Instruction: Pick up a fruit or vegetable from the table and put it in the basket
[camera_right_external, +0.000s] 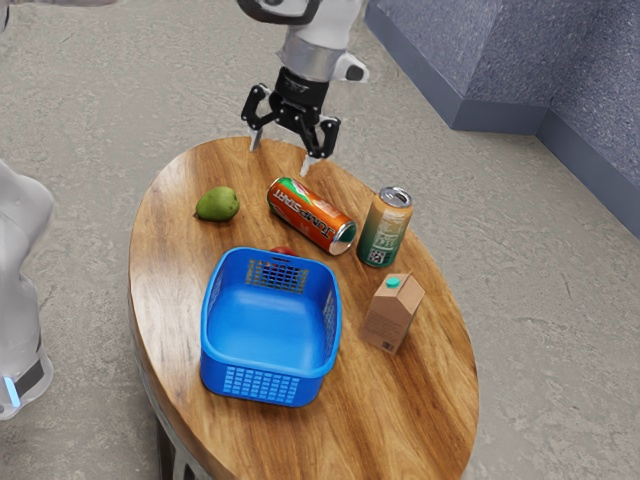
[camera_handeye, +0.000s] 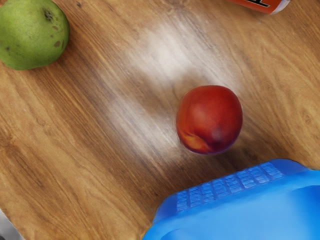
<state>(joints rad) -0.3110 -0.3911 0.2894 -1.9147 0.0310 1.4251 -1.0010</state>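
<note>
nectarine (camera_handeye: 210, 120) and green pear (camera_handeye: 32, 34) are your two fruits, both on the wooden table (camera_right_external: 400, 400), outside the basket. nearest you in the exterior view is the blue basket (camera_right_external: 270, 362), with a brown carton (camera_right_external: 390, 316) standing beside it, toward that view's right. just past the basket's far wall sits the nectarine, close but apart from it. beyond the carton, a green and gold can (camera_right_external: 385, 230) stands upright. near it an orange can (camera_right_external: 310, 214) lies on its side, and the pear rests across from that, toward the exterior view's left. farther off, at the table's far end, your gripper (camera_right_external: 282, 154) is released, its two fingers spread with nothing between them.
</note>
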